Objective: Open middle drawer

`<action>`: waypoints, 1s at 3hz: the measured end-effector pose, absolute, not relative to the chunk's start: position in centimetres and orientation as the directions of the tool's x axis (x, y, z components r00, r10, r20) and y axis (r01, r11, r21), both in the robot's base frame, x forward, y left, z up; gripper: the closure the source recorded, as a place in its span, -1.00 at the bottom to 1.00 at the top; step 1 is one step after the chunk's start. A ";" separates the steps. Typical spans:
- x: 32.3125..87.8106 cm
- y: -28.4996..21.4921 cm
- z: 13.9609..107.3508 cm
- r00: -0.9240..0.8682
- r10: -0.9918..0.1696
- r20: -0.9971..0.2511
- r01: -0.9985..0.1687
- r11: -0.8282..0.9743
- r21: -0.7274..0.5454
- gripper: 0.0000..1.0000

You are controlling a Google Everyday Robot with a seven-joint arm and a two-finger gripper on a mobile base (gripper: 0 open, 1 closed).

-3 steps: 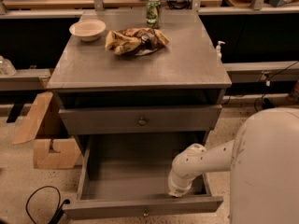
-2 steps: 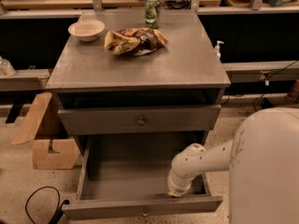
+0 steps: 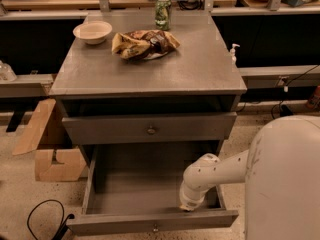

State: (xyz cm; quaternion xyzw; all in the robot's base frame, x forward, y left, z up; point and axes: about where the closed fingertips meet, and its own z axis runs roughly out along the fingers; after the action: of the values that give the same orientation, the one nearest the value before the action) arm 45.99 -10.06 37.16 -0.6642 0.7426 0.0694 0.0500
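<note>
The middle drawer (image 3: 150, 184) stands pulled far out of the grey cabinet, its grey inside bare. Its flat front (image 3: 115, 225) carries a small brass knob (image 3: 155, 229) at the bottom edge of the view. My white arm reaches in from the right and bends down into the drawer's front right corner. The gripper (image 3: 190, 206) is at the arm's lower end, just behind the drawer front and right of the knob. The drawer above (image 3: 150, 128) is shut or nearly so, with its own knob (image 3: 151, 130).
On the cabinet top (image 3: 190, 74) are a white bowl (image 3: 93, 32), a crumpled chip bag (image 3: 144, 43) and a green can (image 3: 163, 13). Cardboard pieces (image 3: 47, 144) lie on the floor at left, with a black cable (image 3: 45, 219). My white body (image 3: 285, 184) fills the lower right.
</note>
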 end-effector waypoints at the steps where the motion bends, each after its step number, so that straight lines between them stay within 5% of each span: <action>1: 46.0 -10.1 37.2 -0.113 -0.980 -0.166 -0.993 0.108 0.037 1.00; 3: 46.1 -10.0 37.2 -0.113 -0.980 -0.166 -0.993 0.108 0.037 0.01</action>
State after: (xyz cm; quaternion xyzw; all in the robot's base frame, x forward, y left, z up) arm 46.14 -10.05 37.16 -0.6642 0.7426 0.0694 0.0500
